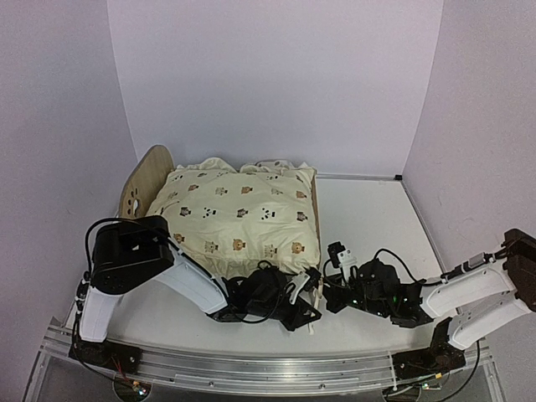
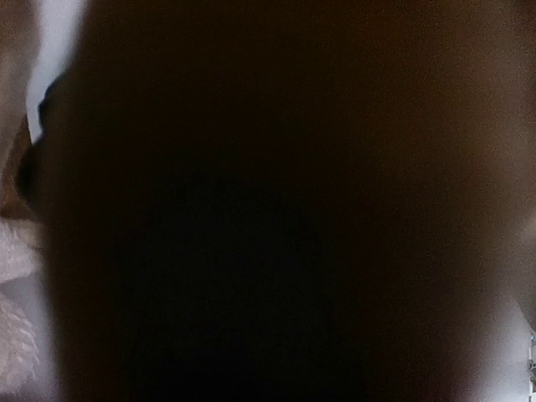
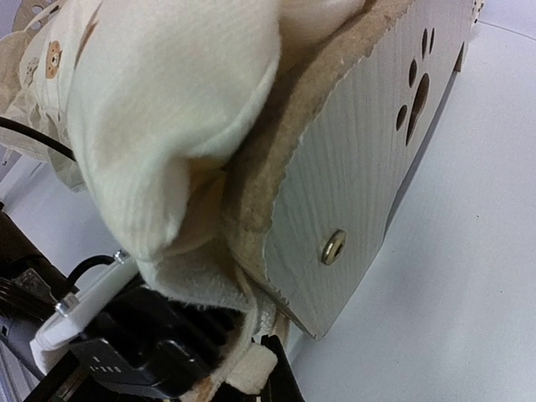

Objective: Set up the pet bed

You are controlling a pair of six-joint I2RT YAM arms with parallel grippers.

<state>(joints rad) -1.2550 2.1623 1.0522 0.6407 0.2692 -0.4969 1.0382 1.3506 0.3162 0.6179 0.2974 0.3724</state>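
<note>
The pet bed (image 1: 146, 182) stands at the left of the table, its arched headboard to the left and its footboard (image 1: 316, 209) to the right. A cream animal-print cushion (image 1: 239, 218) covers it. In the right wrist view the footboard with paw cutouts (image 3: 368, 159) fills the right side and the cushion (image 3: 167, 126) bulges over it. My right gripper (image 3: 270, 373) is at the bed's near corner, its fingertips together on the cushion's hanging corner. My left gripper (image 1: 297, 308) is low beside the same corner. The left wrist view is almost all dark, so its fingers are hidden.
A ruffled white edge (image 1: 280, 165) shows behind the cushion's far end. White walls close the table at the back and both sides. The two grippers are very close together, and the left arm's black body (image 3: 126, 347) sits beside my right fingers.
</note>
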